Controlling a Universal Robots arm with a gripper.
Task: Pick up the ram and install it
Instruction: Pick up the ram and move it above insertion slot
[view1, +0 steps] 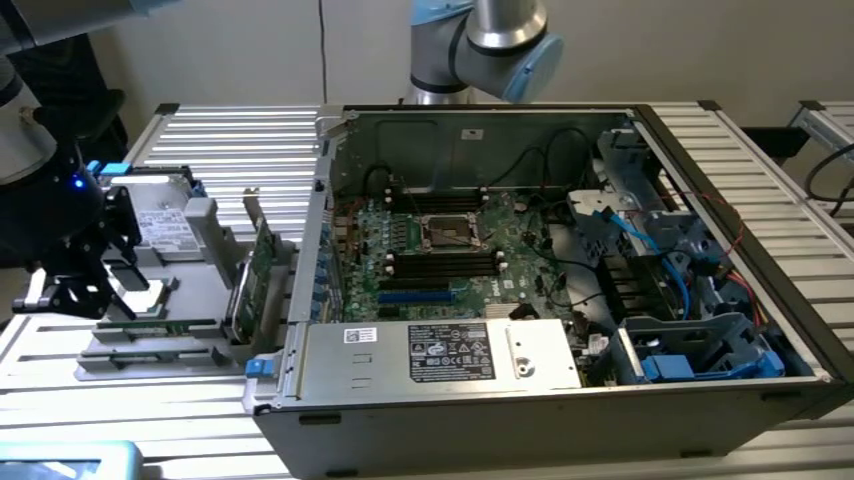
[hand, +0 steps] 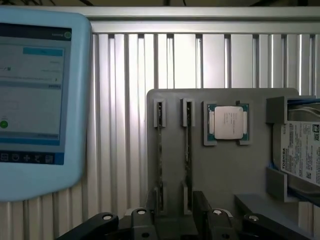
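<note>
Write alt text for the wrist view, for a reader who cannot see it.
The open hand hangs over a grey holder tray carrying two ram sticks on edge in parallel slots, a processor chip beside them, and a hard drive. A blue-framed touchscreen sits beside the tray on the slatted metal table.

The arm (view1: 483, 40) climbs out past the top edge, and the gripper (view1: 78, 285) sits hard against the exterior view's left, its wrist cut off there. Teach pendant (view1: 67, 462): just a corner, clipped by the bottom edge. On the wrist camera its screen text can't be read. The two ram sticks (hand: 160, 150) show edge-on, chips impossible to make out, near ends in view between the gripper's fingers. The hard drive (hand: 300, 160) is cropped by the frame, its fine print unreadable.
</note>
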